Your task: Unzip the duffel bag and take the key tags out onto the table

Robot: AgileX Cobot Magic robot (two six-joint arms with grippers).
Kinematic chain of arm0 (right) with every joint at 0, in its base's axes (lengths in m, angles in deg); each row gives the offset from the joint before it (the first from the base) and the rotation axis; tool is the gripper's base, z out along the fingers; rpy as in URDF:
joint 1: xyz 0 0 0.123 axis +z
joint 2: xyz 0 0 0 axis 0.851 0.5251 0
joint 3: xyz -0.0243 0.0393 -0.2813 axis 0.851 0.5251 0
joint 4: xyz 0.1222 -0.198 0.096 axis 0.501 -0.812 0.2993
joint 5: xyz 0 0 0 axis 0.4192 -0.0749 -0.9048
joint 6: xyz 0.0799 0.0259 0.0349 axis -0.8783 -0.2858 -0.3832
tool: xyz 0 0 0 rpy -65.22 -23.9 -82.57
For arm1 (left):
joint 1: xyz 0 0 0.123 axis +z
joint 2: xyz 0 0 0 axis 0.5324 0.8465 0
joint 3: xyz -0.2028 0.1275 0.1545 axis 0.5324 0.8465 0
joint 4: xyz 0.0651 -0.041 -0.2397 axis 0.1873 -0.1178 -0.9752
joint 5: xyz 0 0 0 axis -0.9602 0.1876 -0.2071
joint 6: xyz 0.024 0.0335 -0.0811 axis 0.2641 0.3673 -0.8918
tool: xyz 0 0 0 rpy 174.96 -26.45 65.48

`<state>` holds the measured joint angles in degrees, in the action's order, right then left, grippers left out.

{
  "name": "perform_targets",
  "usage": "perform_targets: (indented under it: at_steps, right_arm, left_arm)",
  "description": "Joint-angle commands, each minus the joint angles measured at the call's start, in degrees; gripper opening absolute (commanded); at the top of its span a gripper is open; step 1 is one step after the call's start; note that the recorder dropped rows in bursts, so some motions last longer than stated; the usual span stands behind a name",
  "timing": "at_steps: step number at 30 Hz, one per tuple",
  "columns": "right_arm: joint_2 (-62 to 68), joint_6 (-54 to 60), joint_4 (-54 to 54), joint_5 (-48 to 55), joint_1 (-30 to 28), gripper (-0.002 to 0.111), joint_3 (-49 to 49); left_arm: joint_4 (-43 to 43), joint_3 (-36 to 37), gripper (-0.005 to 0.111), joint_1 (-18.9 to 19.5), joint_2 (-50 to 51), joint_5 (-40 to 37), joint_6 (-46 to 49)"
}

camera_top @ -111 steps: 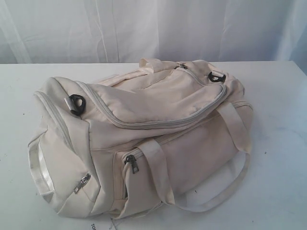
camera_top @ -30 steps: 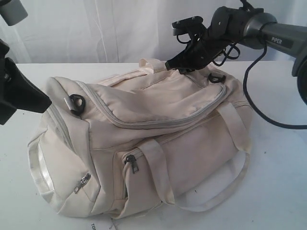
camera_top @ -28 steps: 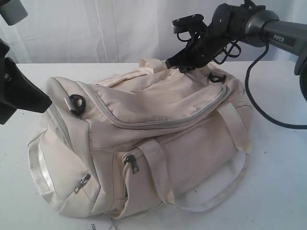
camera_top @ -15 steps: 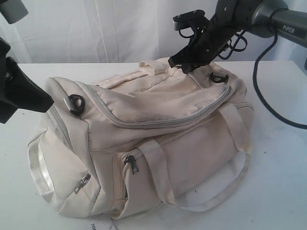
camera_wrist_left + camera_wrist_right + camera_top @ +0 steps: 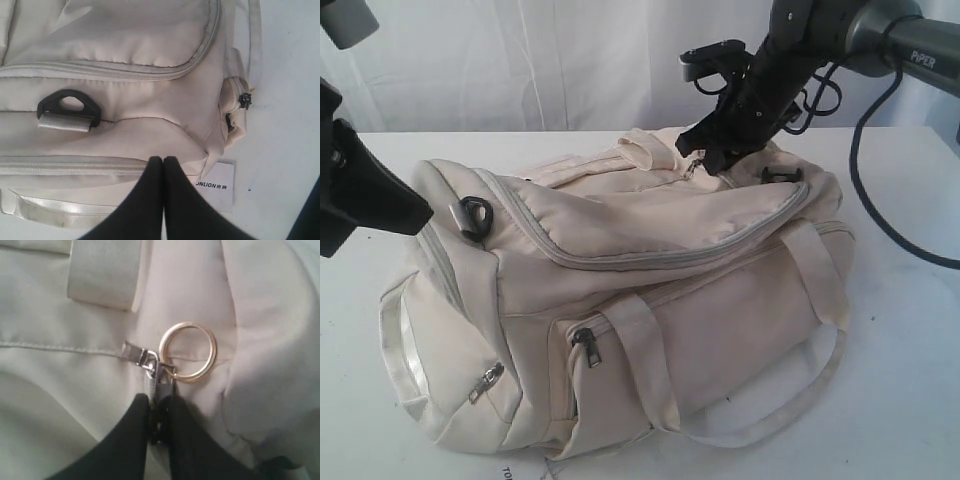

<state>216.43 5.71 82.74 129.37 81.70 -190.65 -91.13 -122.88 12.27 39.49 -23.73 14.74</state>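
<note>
The cream-white duffel bag [image 5: 650, 290] lies on the white table [image 5: 910, 350], its main zip shut. At the bag's top rear, my right gripper [image 5: 698, 155] is shut on a metal zip pull [image 5: 159, 390]. A gold ring [image 5: 188, 352] hangs from that pull's slider, next to a webbing handle [image 5: 105, 272]. My left gripper [image 5: 420, 210] hovers at the bag's left end, shut and holding nothing. In the left wrist view its fingertips [image 5: 163, 161] hang over the end panel near a black strap clip [image 5: 67, 106]. The key tags are hidden.
A white paper label [image 5: 216, 186] lies on the table [image 5: 285, 150] under the bag's end. A side pocket's zip pull [image 5: 245, 100] and one front pocket pull [image 5: 585, 340] show. The right arm's black cable [image 5: 880, 210] loops over the table's right side. A white curtain hangs behind.
My right gripper has tugged the zip pull, and the bag's top rear has bunched up and shifted slightly right and toward the front. The left gripper has also moved.
</note>
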Motion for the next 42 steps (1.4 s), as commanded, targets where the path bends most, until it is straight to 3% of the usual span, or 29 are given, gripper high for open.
perform_targets:
  at_steps: [1,4,7,20,31,36,42]
  right_arm:
    - [-0.53,0.65,-0.30,2.86,-0.05,0.018,-0.11]
    - [-0.76,0.65,-0.30,0.89,-0.05,0.041,-0.45]
    - [-1.05,0.65,-0.30,-2.40,-0.05,0.057,-1.48]
    - [1.69,0.65,-0.30,-22.67,0.25,0.058,-3.26]
    - [6.98,0.65,-3.10,-20.56,0.83,0.058,-3.38]
    - [6.98,-7.62,-11.24,-17.74,0.83,0.058,-3.49]
    - [6.98,-12.04,-10.88,-18.38,0.83,0.058,-3.49]
  left_arm:
    - [-1.34,0.45,0.000,-0.19,0.08,-0.91,-0.09]
    - [-1.34,0.45,0.000,-0.19,0.08,-0.90,0.03]
    - [-1.34,0.45,0.000,-0.19,0.08,-0.90,0.03]
    - [-1.34,0.45,0.000,-0.19,0.08,-0.90,0.03]
    - [-1.34,0.45,0.000,-0.19,0.08,-0.80,0.01]
    - [-1.34,0.45,0.000,-0.19,0.08,-0.80,0.01]
    - [-1.34,0.45,0.000,-0.19,0.08,-0.80,0.20]
